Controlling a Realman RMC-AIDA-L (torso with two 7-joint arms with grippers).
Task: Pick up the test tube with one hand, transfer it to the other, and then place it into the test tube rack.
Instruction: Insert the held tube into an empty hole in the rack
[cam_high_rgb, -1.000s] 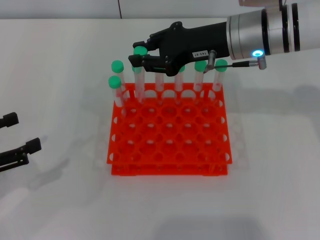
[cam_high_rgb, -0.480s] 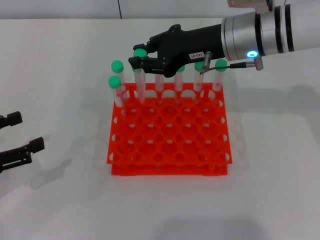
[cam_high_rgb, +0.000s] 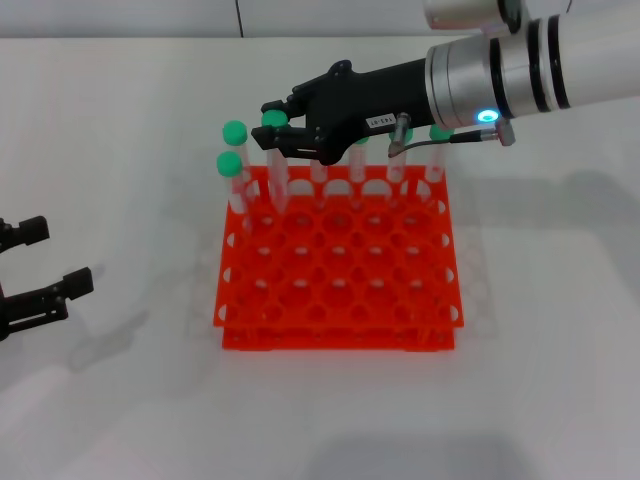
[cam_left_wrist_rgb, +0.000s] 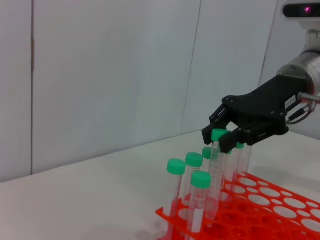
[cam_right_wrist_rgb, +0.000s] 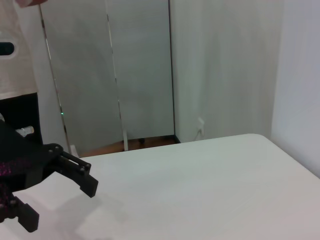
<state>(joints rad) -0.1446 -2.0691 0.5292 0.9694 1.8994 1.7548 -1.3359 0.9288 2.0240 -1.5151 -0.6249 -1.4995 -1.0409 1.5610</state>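
My right gripper (cam_high_rgb: 266, 124), black with a white label and a blue wrist light, is over the back left of the orange-red rack (cam_high_rgb: 338, 340). It is shut on the green cap of a test tube (cam_high_rgb: 277, 170). The tube stands upright with its lower end in a hole just in front of the back row. The left wrist view shows the same grip on the tube (cam_left_wrist_rgb: 215, 170), with the fingers on either side of the cap, above the rack (cam_left_wrist_rgb: 280, 212). My left gripper (cam_high_rgb: 66, 255) is open and empty, low at the left edge of the table.
Two more green-capped tubes (cam_high_rgb: 234, 135) (cam_high_rgb: 230, 170) stand at the rack's back left corner. Others stand along the back row, partly hidden by my right gripper. The rack's front rows are bare holes. The right wrist view shows my left gripper (cam_right_wrist_rgb: 62, 205) over the white table.
My right gripper has moved down and slightly left, lowering the tube deeper into the rack. My left gripper has drifted slightly up and right.
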